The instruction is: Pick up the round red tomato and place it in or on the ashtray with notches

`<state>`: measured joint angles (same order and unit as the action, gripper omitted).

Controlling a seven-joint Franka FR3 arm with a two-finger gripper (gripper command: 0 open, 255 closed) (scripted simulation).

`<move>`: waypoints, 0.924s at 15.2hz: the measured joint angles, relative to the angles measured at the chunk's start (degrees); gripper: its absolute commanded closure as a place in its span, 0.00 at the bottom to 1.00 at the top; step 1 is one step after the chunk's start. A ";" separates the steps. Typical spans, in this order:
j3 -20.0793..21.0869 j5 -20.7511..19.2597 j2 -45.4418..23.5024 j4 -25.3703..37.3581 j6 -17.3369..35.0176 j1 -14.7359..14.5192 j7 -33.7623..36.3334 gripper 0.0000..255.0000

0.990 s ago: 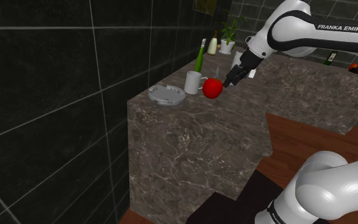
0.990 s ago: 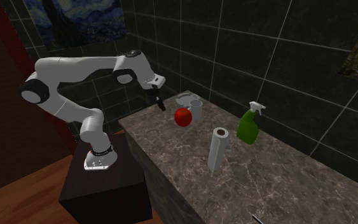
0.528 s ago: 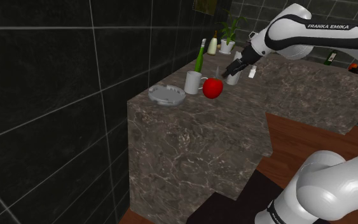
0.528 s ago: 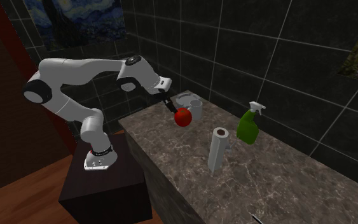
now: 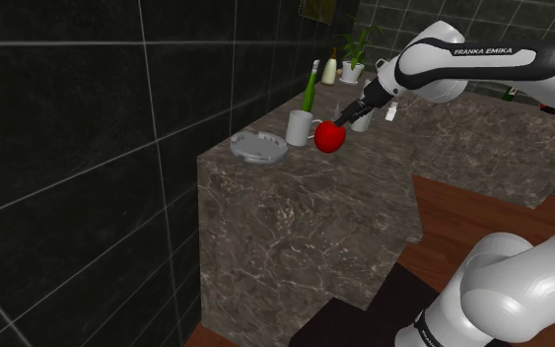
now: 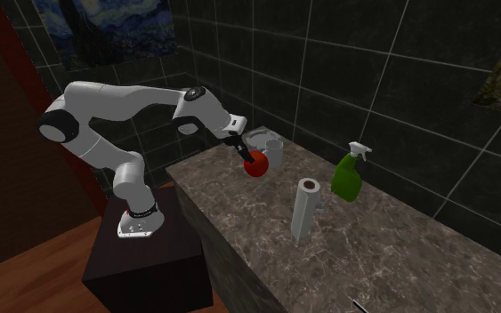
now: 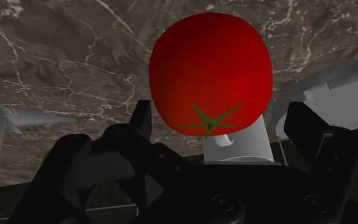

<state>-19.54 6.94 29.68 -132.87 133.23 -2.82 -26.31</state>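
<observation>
The gripper is open, one finger on each side of the tomato, which sits on the counter. A mug stands between the tomato and the ashtray.

Dark marbled stone countertop, bearing: red tomato; white mug just beside it; grey notched ashtray nearby; upright paper-towel roll; green spray bottle near the tiled wall
</observation>
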 measured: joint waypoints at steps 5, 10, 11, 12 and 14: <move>-0.02 0.07 -0.14 -0.16 0.32 -0.06 -0.04 0.00; -0.02 0.07 -0.12 -0.15 0.32 -0.05 -0.04 1.00; -0.02 0.07 -0.11 -0.15 0.32 -0.05 -0.04 1.00; -0.01 0.07 -0.11 -0.16 0.32 -0.05 -0.04 1.00; -0.01 0.06 -0.10 -0.16 0.31 -0.05 -0.04 1.00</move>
<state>-19.55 7.01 29.58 -133.03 133.54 -2.87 -26.35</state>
